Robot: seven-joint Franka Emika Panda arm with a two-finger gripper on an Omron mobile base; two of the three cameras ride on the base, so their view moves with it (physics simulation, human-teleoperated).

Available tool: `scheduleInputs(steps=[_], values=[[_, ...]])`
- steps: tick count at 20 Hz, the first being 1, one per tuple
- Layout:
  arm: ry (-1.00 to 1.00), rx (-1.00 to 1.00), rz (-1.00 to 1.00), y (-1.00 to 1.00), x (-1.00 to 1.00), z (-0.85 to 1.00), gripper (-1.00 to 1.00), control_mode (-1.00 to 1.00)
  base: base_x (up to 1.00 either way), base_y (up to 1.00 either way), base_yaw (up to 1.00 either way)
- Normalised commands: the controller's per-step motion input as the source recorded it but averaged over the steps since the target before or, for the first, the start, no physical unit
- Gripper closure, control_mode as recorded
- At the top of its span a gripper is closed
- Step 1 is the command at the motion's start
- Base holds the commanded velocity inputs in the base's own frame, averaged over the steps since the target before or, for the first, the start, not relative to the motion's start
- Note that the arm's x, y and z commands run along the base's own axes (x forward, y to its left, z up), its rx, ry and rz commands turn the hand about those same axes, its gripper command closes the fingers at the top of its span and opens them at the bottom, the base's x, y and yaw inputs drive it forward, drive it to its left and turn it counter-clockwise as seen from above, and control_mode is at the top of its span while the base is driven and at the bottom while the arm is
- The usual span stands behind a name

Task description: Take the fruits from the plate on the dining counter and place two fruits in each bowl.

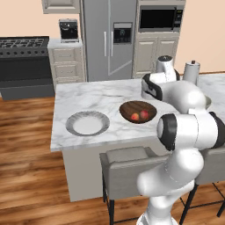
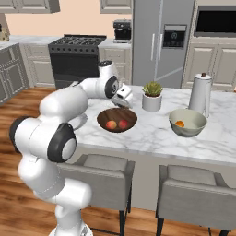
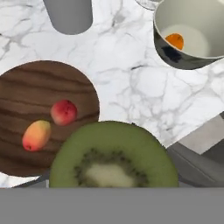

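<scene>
1. At the left of the left base view the plate (image 1: 88,123) sits empty on the dining counter (image 1: 88,94), so every fruit has already left it.
2. Right of the plate, mid-frame, the dark wooden bowl (image 1: 138,111) holds two fruits: in the hand view, at left, a reddish-orange one (image 3: 36,135) and a red-pink one (image 3: 64,112) lie close together inside it.
3. Bottom centre of the hand view, a cut green fruit (image 3: 113,160) with a pale core sits right against the camera; the end effector (image 2: 123,97) appears to be pinching it, though the fingertips themselves are hidden behind it.
4. Upper right of the hand view, the pale grey-green bowl (image 3: 192,37) holds one orange fruit (image 3: 175,41).
5. Judged step: carrying the last fruit. The wooden bowl already has its pair, so the next move calls for travelling across past the plant pot (image 2: 152,97) to above the pale bowl, then releasing.
6. No readable writing or brand shows; the fridge panel and microwave are too small to tell.
</scene>
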Motion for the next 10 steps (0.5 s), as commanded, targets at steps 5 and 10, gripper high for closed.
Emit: scheduleInputs(steps=[5, 10], values=[[0.00, 0.00, -0.25, -1.00, 0.11, 0.15, 1.00, -1.00, 0.00, 0.00, 0.00], [0.00, 0.00, -0.07, -1.00, 0.05, -0.04, 1.00, -1.00, 0.00, 0.00, 0.00]])
